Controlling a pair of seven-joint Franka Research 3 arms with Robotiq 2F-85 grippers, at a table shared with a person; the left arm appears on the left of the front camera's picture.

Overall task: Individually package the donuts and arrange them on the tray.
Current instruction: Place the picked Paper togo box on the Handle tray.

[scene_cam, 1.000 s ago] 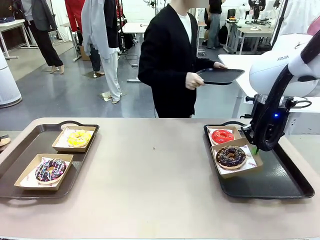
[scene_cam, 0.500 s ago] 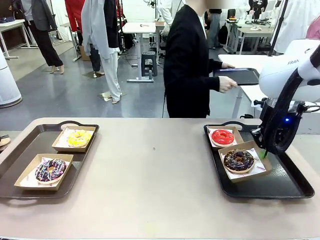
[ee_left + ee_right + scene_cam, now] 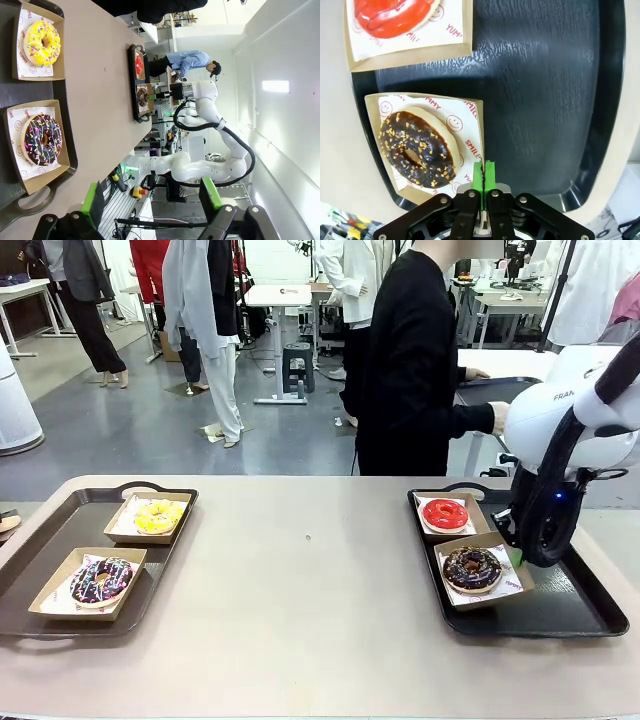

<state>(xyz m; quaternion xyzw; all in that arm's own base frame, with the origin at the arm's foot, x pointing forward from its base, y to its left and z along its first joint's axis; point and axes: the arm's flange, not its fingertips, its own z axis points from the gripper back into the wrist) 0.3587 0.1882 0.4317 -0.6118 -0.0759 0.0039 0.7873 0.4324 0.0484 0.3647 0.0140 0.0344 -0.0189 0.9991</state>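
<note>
Four donuts, four paper boxes, two dark trays on the bench [image 3: 310, 620]. The left tray [image 3: 60, 530] carries the yellow donut [image 3: 159, 516] and the sprinkled chocolate donut [image 3: 100, 580], one per box. The right tray [image 3: 570, 605] holds the red donut [image 3: 445, 513] and the speckled chocolate donut [image 3: 472, 569], each boxed. My right fingers [image 3: 484, 172] pinch the speckled donut's box [image 3: 476, 112] by its wall. My left fingers [image 3: 95, 195] are spread, holding nothing, off to the side of the left tray.
</note>
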